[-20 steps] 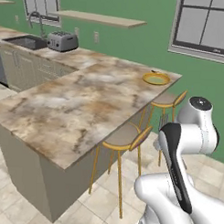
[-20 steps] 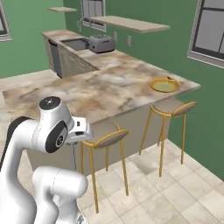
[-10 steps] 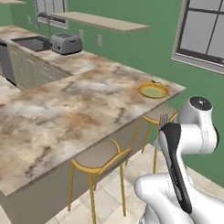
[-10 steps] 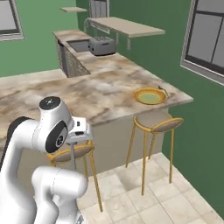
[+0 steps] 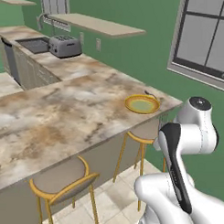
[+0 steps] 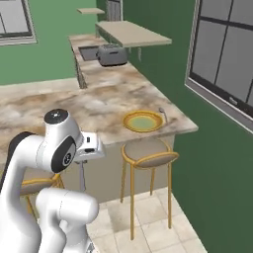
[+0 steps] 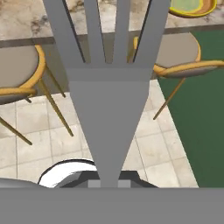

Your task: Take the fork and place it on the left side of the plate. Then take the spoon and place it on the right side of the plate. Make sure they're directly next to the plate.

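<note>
pincer clamped on the fork point(image 7: 107, 105), held off the surface point(image 5: 63, 112). bring it over the plate point(image 5: 142, 104), lower flat on its left, touching the rim, spoon point(image 6: 162, 114) lies right.

The fork point(image 7: 108, 109) is seen close up, rising from the bottom middle, its four tines spread toward the top edge. Its narrow neck is clamped in the tool point(image 7: 109, 183). Behind it, two round stools point(image 7: 186, 59) with yellow frames are seen on a tiled floor point(image 7: 151, 144). The plate point(image 7: 192, 8) is seen at the top right on the marbled surface point(image 7: 30, 17).
</note>
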